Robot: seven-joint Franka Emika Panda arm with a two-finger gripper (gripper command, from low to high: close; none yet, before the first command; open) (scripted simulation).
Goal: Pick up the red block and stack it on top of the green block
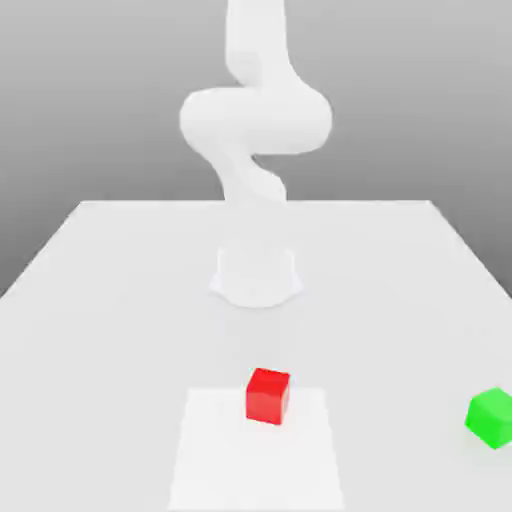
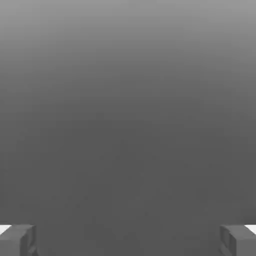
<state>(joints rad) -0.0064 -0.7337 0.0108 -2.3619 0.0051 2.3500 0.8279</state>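
The red block (image 1: 268, 395) is a small cube resting on the white table (image 1: 110, 290), near its front middle, on the far edge of a paler square patch (image 1: 255, 460). The green block (image 1: 492, 417) sits on the table at the exterior view's right edge, well apart from the red one. Behind the red block the white arm (image 1: 255, 120) rises from its round base (image 1: 257, 275) and leaves the picture at the top. In the hand view my gripper (image 2: 128, 242) is open: two grey fingertips (image 2: 17, 241) stand far apart with nothing between them, against a plain grey background.
Bare table surface lies between the two blocks and around the arm's base. The table's far edge (image 1: 255, 202) runs behind the base.
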